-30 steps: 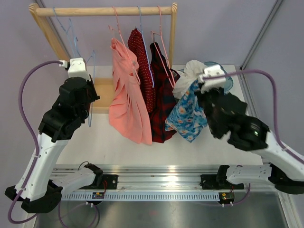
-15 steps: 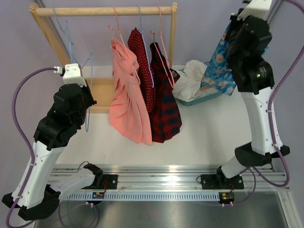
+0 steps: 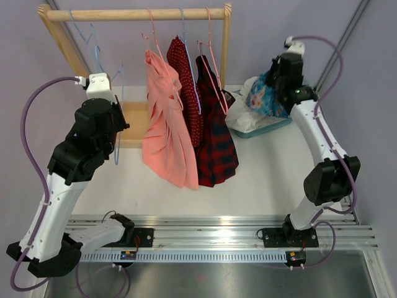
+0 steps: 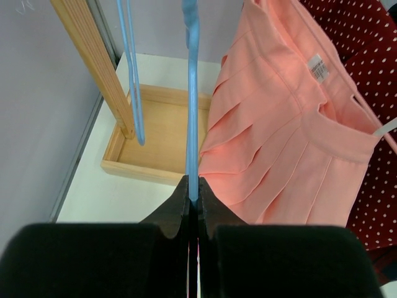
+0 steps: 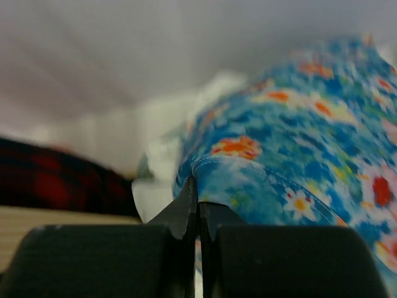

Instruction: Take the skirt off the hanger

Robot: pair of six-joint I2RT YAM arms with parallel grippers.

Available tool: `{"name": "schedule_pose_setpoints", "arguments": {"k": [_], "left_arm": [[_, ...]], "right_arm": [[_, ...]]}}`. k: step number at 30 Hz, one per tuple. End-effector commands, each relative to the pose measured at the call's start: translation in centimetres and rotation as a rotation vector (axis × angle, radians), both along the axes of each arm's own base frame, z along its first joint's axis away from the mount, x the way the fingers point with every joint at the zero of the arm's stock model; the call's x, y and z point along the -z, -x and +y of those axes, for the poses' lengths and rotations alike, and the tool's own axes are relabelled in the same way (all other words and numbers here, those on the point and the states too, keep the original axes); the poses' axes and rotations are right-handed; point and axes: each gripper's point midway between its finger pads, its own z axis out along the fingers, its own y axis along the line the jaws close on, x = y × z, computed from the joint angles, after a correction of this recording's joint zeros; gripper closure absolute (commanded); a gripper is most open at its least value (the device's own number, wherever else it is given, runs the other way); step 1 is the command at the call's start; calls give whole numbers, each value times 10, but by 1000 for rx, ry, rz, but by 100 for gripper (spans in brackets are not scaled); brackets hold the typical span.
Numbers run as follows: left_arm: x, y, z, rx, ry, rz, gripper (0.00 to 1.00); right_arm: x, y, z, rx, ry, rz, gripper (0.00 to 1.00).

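Note:
The blue floral skirt (image 3: 263, 99) (image 5: 298, 155) is bunched over the teal tub (image 3: 268, 127) at the back right, off its hanger. My right gripper (image 3: 278, 87) (image 5: 198, 192) is shut on a fold of its hem. The bare blue wire hanger (image 4: 192, 93) (image 3: 115, 149) stands upright in my left gripper (image 4: 193, 194) (image 3: 113, 124), which is shut on the wire near the rack's left post. The skirt and the hanger are far apart.
A wooden rack (image 3: 136, 13) carries a pink skirt (image 3: 164, 136), a red dotted garment (image 3: 186, 93) and a dark plaid one (image 3: 214, 136) on hangers. A wooden tray (image 4: 155, 149) lies at the rack's foot. White cloth (image 3: 239, 115) lies in the tub.
My right arm swung up high with the floral skirt, then came down to the tub at the back right. The left arm with the hanger shifted only slightly.

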Motion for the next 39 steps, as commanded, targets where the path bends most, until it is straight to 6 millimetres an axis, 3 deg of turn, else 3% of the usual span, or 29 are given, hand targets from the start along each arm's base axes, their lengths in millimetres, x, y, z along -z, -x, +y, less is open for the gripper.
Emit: {"name": "schedule_pose_setpoints", "arguments": {"k": [1,2,3,4,5,6,7,8,9,10,11,12,13,14,15,16,17,18,19,21,22,25,32,39], "left_arm": [[-38,-13,0,-22,20,-96,100],[-43,-17,-1,-22,15,-101,100],[-46,-20,0,-28,7,-100,100],[-61,-22,0,-29,10,-125,100],[-59,-31,-3,-35,-6,-109,100],[-63,-35,-3,-37,-9,-113,100],[-76,-36,-2,-41,-10,-139,100],[-79,-44,-4,-43,-16,-146,100],[-85,-48,-3,-43,-16,-160,100],[-90,-51,-3,-43,-22,-170,100],[-100,-58,-5,-42,-17,-188,100],[-105,-64,-4,-29,-12,-196,100],[-107,-70,-5,-20,-19,-194,100],[-114,-80,-6,-1,-16,-202,100],[-113,-89,-7,8,-18,-197,100],[-115,-95,-5,17,-14,-199,100],[-122,-100,-10,61,3,-215,100],[-113,-117,-2,41,3,-189,100],[-111,-124,0,45,14,-187,100],[-107,-142,-1,89,41,-198,100],[-101,-153,-3,100,69,-194,100],[-90,-177,-13,192,137,-181,100],[-59,-210,-19,236,179,-116,100],[-21,-201,-20,222,228,-31,100]], "right_arm": [[65,7,38,-138,-205,68,100],[86,8,42,-150,-218,108,66],[104,12,44,-157,-227,145,39],[134,21,50,-186,-232,216,20],[140,28,55,-213,-254,228,7],[148,34,58,-228,-268,239,5],[178,51,59,-236,-282,296,3],[165,61,65,-273,-310,255,1],[169,71,65,-279,-319,257,1],[192,88,64,-279,-323,303,0],[181,100,63,-285,-331,273,0],[185,111,63,-298,-337,282,1],[201,127,62,-302,-339,316,1],[201,143,62,-314,-346,309,1],[189,146,62,-324,-355,285,1],[198,158,62,-328,-362,303,0],[184,169,63,-350,-374,266,1],[182,176,63,-359,-381,257,0],[187,185,64,-371,-389,261,1],[174,199,69,-424,-407,216,0],[179,205,69,-429,-408,222,1],[181,216,66,-433,-387,213,1],[182,228,73,-477,-416,222,0],[184,225,74,-485,-418,222,1]]}}
